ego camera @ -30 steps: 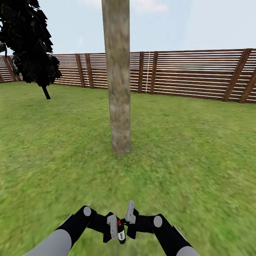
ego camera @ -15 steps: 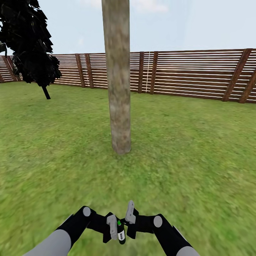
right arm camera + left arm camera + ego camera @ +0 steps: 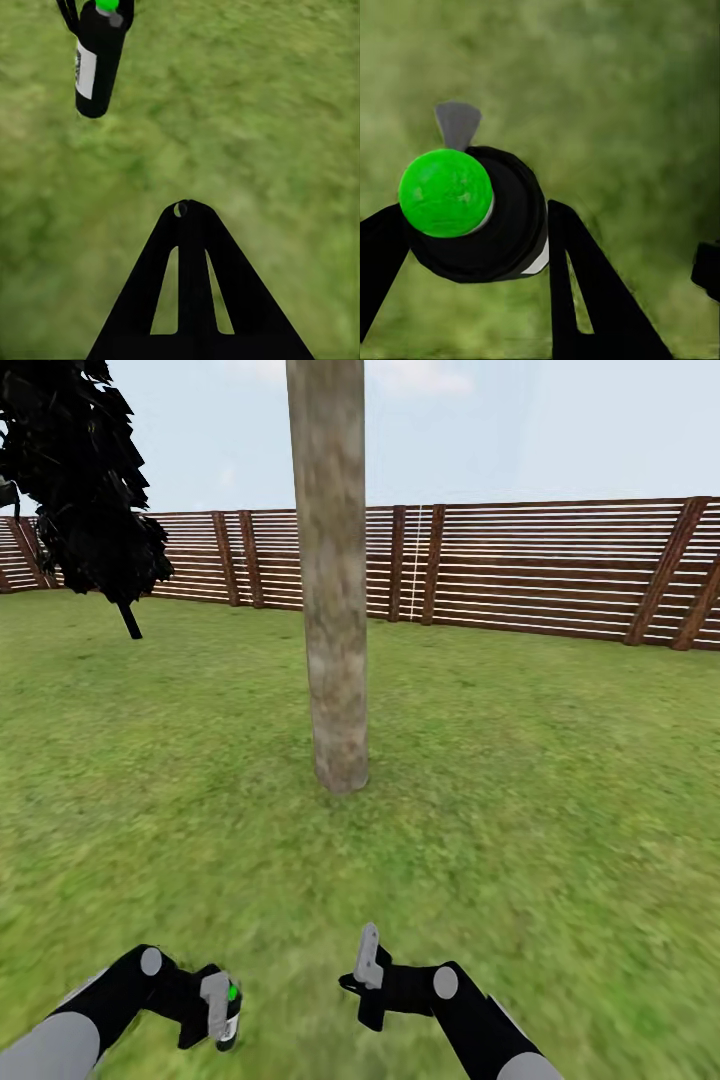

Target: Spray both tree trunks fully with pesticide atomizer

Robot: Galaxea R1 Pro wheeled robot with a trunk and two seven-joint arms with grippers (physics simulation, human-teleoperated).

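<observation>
The pesticide atomizer (image 3: 231, 1015) is a small dark bottle with a white label and a bright green spot on its top. My left gripper (image 3: 222, 1010) is shut on it low at the lower left, above the grass. In the left wrist view the atomizer (image 3: 491, 225) sits between the two black fingers of my left gripper (image 3: 472, 247). My right gripper (image 3: 366, 960) is shut and holds nothing, to the right of the bottle and apart from it. From the right wrist, the atomizer (image 3: 97, 60) hangs beyond my right gripper (image 3: 181, 210). A thick pale mottled tree trunk (image 3: 335, 610) rises straight ahead.
Green lawn (image 3: 540, 780) spreads all around the trunk. A brown slatted wooden fence (image 3: 550, 570) closes off the far side. At the far left stands a black-leaved, thin-stemmed tree (image 3: 85, 480).
My left arm has swung left with the atomizer, away from the right gripper that was up against it. The spot on its top turned from red to green. The right arm stayed put.
</observation>
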